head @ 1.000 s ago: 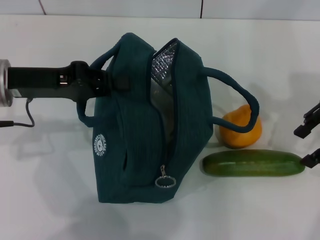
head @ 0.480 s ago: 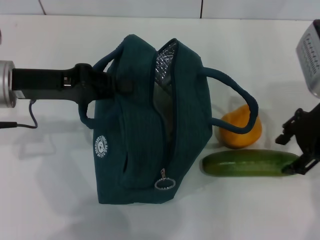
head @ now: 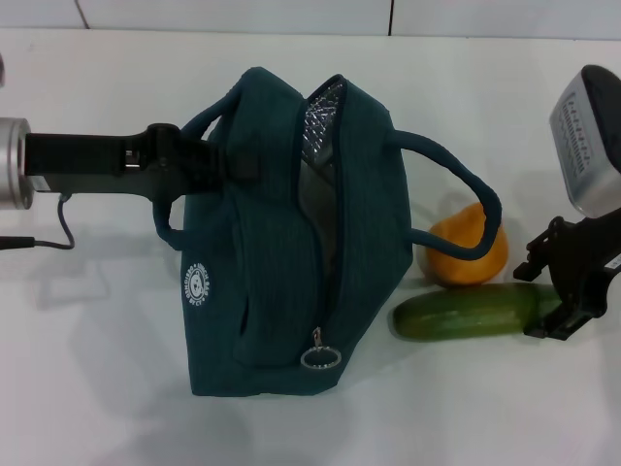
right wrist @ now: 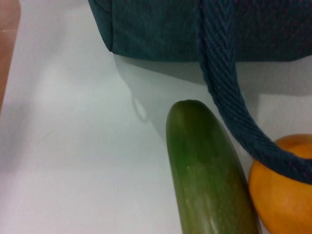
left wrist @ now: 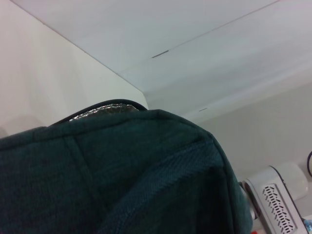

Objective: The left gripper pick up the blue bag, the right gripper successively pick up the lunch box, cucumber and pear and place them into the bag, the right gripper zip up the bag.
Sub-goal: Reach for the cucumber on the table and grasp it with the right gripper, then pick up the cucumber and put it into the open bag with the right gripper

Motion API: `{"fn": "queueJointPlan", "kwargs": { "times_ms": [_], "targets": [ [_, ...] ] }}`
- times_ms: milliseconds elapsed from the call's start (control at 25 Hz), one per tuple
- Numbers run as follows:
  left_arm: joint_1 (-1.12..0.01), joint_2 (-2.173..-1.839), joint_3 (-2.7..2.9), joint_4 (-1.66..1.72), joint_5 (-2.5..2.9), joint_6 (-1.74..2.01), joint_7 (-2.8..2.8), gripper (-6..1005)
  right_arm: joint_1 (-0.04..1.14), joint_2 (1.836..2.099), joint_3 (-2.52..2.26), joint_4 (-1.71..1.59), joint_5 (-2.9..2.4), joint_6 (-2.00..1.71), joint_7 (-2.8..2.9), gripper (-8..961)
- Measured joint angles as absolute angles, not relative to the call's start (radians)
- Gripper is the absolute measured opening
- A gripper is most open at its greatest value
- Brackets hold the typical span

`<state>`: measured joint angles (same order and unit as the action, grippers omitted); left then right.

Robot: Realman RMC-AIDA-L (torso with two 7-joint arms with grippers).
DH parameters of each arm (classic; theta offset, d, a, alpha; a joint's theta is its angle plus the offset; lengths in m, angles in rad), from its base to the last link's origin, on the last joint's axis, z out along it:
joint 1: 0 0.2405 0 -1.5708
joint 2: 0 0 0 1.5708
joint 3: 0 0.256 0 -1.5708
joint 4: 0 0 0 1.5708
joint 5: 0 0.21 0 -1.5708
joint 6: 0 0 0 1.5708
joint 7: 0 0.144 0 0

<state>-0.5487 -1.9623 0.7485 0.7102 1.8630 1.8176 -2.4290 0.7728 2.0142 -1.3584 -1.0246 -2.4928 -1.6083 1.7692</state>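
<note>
The blue bag [head: 281,243] stands in the middle of the table with its zip open and its foil lining [head: 320,112] showing. My left gripper [head: 215,165] is at the bag's left upper edge, shut on the fabric; the lower half of the left wrist view is mostly filled by the bag [left wrist: 122,175]. The cucumber [head: 466,313] lies to the right of the bag, with the pear [head: 468,250] just behind it under a bag handle [head: 480,199]. My right gripper [head: 543,294] is open, its fingers straddling the cucumber's right end. The right wrist view shows the cucumber [right wrist: 209,175] and the pear [right wrist: 282,190]. The lunch box is hidden.
The white table [head: 97,369] runs all round the bag. A bag handle [right wrist: 229,97] hangs over the pear, close to the cucumber's far end. The ring zipper pull [head: 320,355] hangs at the bag's near end. A cable [head: 58,228] trails from my left arm.
My right gripper has come in from the right edge and moved left, so its open fingers now sit around the cucumber's right end. The left arm and the bag have hardly moved.
</note>
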Motion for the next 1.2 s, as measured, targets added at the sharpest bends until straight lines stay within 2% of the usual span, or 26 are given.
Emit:
{"fn": "queueJointPlan", "kwargs": {
  "times_ms": [760,1200],
  "targets": [
    [-0.552,-1.962,0.749,0.710,1.863,1.818,-2.426,40,0.772,2.022,-1.405,-1.017,-2.476,-1.595,1.769,622],
    [-0.551,-1.962,0.745,0.710,1.862,1.819,-2.425,40,0.758,2.015,-1.380,-1.124,-2.422,-1.812,1.776,617]
  ]
}}
